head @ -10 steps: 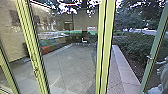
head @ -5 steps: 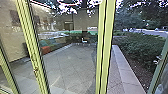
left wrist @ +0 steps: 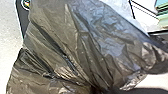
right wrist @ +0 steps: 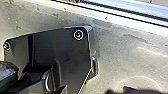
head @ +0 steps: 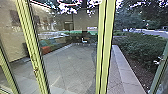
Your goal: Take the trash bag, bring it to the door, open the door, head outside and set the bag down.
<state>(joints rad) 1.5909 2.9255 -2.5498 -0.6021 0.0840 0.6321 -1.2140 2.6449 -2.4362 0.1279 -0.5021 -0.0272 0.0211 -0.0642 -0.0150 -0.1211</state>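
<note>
Creasing into dark folds, the trash bag [left wrist: 82, 45] gleams; fingers' state, I cannot tell.

Grey paving [head: 72, 62] in square slabs reaches back toward a small white chair [head: 84, 41]. On the left, seating with an orange part [head: 45, 50] and a teal part [head: 43, 42] lies near a beige wall [head: 8, 47] with dark rectangular panels [head: 14, 18]. On the right, a pale stone border [head: 125, 71] runs beside leafy bushes [head: 142, 48], with a road [head: 152, 32] behind them and tree foliage [head: 130, 15] above.
</note>
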